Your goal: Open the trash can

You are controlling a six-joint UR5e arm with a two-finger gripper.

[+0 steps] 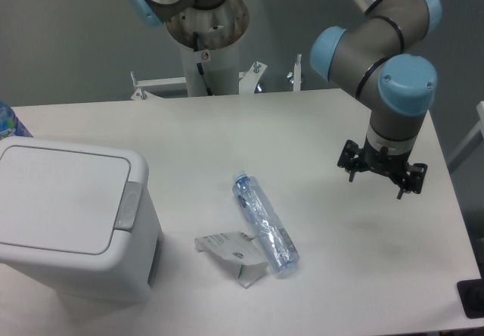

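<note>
One arm is what I drive here, and its hand (382, 177) hangs above the right side of the white desk (302, 124), well apart from the trash can (72, 219). The hand points down and I see only dark short parts under the wrist; from this view I cannot tell if the fingers are released or clenched. It is grasping nothing that I can see.

I take the trash can as my landmark. It stands at the front left corner of the desk, a boxy white bin with rounded corners. Its flat lid (60, 196) lies down on the rim, so the can is closed. The grey push-button (128, 206) sits on the right edge of the top, on the side that faces the hand.

To the right of the trash can, near it but not touching, a crushed clear plastic bottle (265, 225) lies on the desk with its blue neck pointing away from me. A torn white label or carton piece (231, 251) lies just beside the bottle, between it and the can. Behind the can, at the left edge, a small blue object (9, 122) is partly visible.
</note>
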